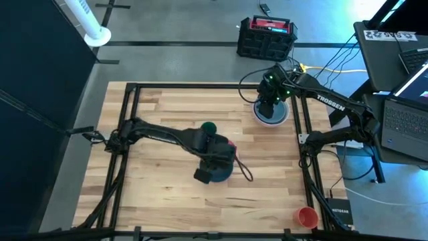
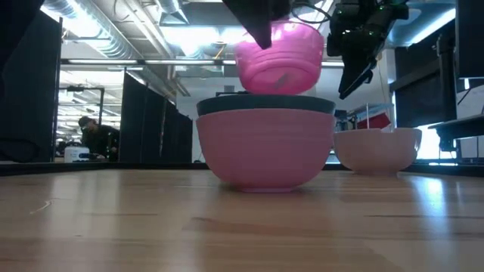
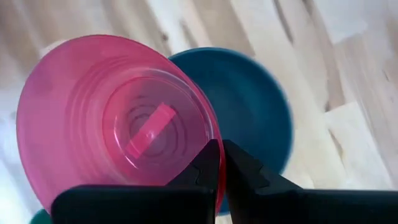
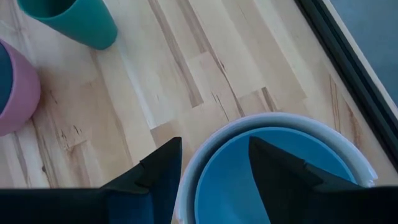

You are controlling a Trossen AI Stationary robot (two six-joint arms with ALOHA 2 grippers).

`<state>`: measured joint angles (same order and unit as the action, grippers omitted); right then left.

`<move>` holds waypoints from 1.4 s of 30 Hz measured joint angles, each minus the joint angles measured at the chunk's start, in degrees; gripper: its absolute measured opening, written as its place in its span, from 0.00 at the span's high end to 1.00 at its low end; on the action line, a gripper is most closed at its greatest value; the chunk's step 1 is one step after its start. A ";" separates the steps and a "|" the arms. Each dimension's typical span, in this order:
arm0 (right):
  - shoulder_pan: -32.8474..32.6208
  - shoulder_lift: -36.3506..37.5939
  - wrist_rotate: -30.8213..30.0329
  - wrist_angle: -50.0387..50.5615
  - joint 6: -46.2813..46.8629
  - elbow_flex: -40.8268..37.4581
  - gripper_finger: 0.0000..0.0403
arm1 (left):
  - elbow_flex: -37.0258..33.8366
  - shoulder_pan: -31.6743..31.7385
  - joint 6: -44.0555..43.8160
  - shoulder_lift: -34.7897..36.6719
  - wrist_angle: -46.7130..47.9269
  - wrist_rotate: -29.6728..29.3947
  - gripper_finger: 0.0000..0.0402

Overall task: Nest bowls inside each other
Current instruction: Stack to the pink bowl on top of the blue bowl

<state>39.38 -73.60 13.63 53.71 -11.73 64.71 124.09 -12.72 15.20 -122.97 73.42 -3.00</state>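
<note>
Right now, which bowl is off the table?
The hot pink bowl: the left gripper is shut on its rim, holding it above the teal bowl nested in the pale pink bowl. The others rest on the table.

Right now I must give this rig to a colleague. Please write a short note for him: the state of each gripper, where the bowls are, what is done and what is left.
Left gripper: jaws shut on the hot pink bowl's rim, holding it in the air over the stack.
Right gripper: jaws open, hanging above the white bowl's rim, holding nothing.
Done: dark teal bowl sits in the pale pink bowl mid-table; blue bowl sits in the white bowl at the far right.
Left: lower the hot pink bowl into the stack, then probably join the two stacks.
A teal cup stands near the stack.
</note>
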 joint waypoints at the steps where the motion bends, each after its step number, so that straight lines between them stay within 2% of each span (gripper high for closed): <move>1: 0.02 0.00 0.00 0.16 0.06 0.00 0.57 | 0.00 -0.40 0.08 -0.35 -0.01 0.61 1.00; 20: 0.02 0.00 0.00 2.40 -0.07 0.00 0.57 | -13.07 -1.94 0.11 -2.28 -9.65 2.58 1.00; 33: 0.02 0.00 -0.02 2.08 -0.35 0.00 0.57 | -11.17 -1.76 -2.11 0.10 -7.60 2.43 1.00; 42: 0.02 0.00 -0.04 1.84 -0.36 0.00 0.57 | -11.17 -1.74 -1.37 0.08 -7.00 2.44 0.88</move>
<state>39.40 -73.60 13.59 55.55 -12.09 64.71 112.92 -14.46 13.83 -122.89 66.43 -0.56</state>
